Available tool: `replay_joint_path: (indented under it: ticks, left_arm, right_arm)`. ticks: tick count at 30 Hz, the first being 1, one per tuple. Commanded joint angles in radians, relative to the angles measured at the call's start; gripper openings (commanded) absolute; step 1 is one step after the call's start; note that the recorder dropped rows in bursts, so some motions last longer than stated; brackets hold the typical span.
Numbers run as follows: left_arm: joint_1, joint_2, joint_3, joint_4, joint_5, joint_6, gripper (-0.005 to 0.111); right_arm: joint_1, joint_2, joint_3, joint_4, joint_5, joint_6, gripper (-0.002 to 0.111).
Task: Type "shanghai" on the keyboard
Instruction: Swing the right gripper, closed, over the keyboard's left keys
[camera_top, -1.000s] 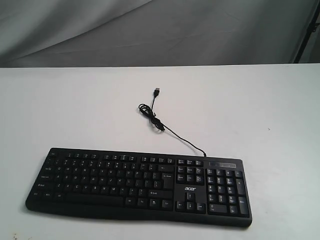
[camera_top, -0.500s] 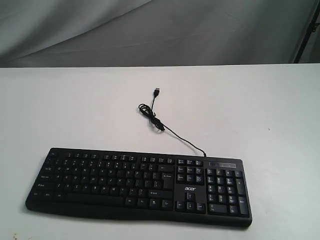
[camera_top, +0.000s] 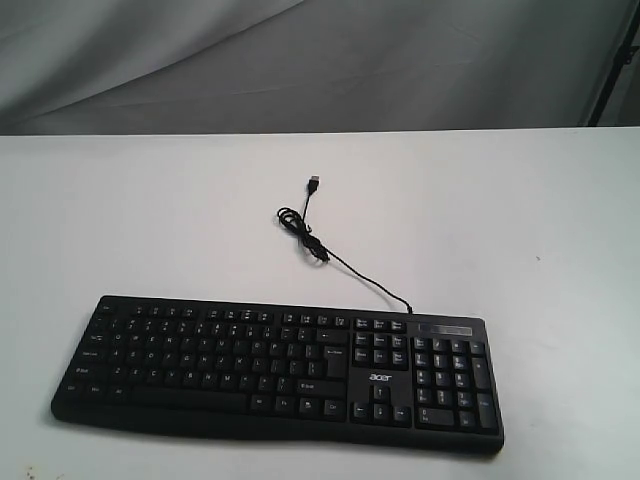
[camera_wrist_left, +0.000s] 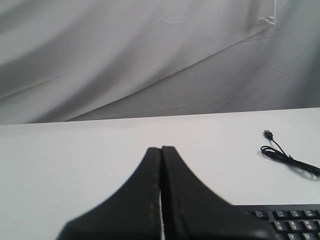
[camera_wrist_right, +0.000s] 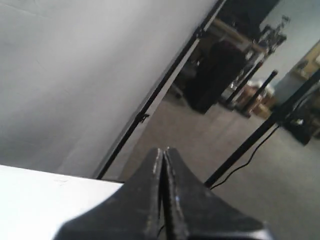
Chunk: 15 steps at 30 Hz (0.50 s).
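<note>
The black keyboard (camera_top: 280, 370) with white lettering and an acer logo lies along the near edge of the white table (camera_top: 500, 220). Its thin USB cable (camera_top: 320, 245) coils behind it, the plug lying loose. Neither gripper shows in the exterior view. In the left wrist view my left gripper (camera_wrist_left: 161, 149) is shut with nothing between its fingers; a corner of the keyboard (camera_wrist_left: 290, 220) and the cable (camera_wrist_left: 280, 152) show past it. In the right wrist view my right gripper (camera_wrist_right: 163, 149) is shut and holds nothing, over the table's edge (camera_wrist_right: 60, 182).
A grey cloth backdrop (camera_top: 300, 60) hangs behind the table. A black stand pole (camera_top: 610, 70) rises at the far right. In the right wrist view, black poles (camera_wrist_right: 160, 92) and room clutter lie beyond the table's edge.
</note>
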Motion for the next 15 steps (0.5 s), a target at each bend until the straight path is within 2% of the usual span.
replay_joint_path:
  ticks: [1,4,7,10,12,15]
  left_arm:
    - [-0.006,-0.002,0.002,0.0,-0.006,-0.003,0.0]
    - [-0.006,-0.002,0.002,0.0,-0.006,-0.003,0.0]
    - [-0.006,-0.002,0.002,0.0,-0.006,-0.003,0.0]
    - [-0.006,-0.002,0.002,0.0,-0.006,-0.003,0.0]
    - [-0.006,-0.002,0.002,0.0,-0.006,-0.003,0.0]
    - [-0.006,-0.002,0.002,0.0,-0.006,-0.003,0.0]
  right_arm:
    - [0.014,0.093,-0.105,0.672,0.024,-0.558,0.0]
    - [0.051,0.171,-0.191,1.351,0.108,-1.3,0.0]
    - [0.094,0.239,-0.274,1.89,0.314,-1.84,0.0]
    - [0.157,0.289,-0.312,2.186,0.429,-2.084,0.0]
    - [0.218,0.316,-0.312,2.26,0.413,-2.133,0.0]
    - [0.332,0.365,-0.312,2.248,0.389,-2.168,0.0]
